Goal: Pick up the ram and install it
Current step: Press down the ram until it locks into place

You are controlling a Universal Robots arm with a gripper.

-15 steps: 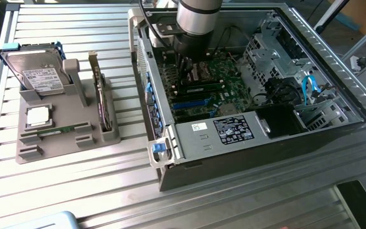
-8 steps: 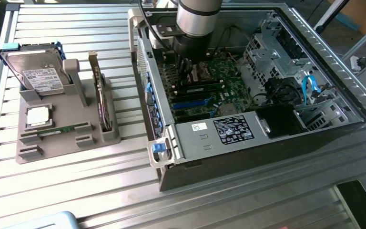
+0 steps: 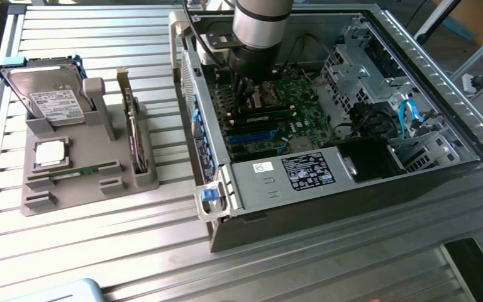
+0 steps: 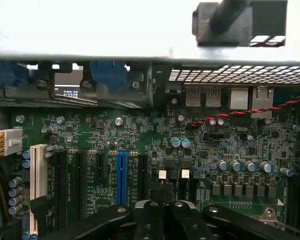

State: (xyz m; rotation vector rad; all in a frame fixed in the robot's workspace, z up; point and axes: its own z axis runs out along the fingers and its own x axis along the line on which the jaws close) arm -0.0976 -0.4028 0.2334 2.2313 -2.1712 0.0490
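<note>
The ram (image 3: pixel 83 170) is a thin green stick lying in a slot at the front of the grey holder (image 3: pixel 48 201), on the exterior view's left. My gripper (image 3: pixel 253 88) is far from it, lowered inside the open computer case (image 3: pixel 443 82) over the green motherboard (image 3: pixel 304 110). In the wrist view my gripper (image 4: pixel 170 197) hangs shut just above the board, beside the blue slot (image 4: pixel 121 177), and I see nothing held between its fingers. Long dark memory slots (image 3: pixel 266 114) lie right under the wrist in the exterior view.
The holder also carries a silver hard drive (image 3: pixel 50 97) and an upright expansion card (image 3: pixel 133 135). Inside the case are a power supply (image 3: pixel 288 176), a drive cage (image 3: pixel 363 72) and blue cables (image 3: pixel 406 116). The case wall (image 3: pixel 193 126) stands between gripper and holder.
</note>
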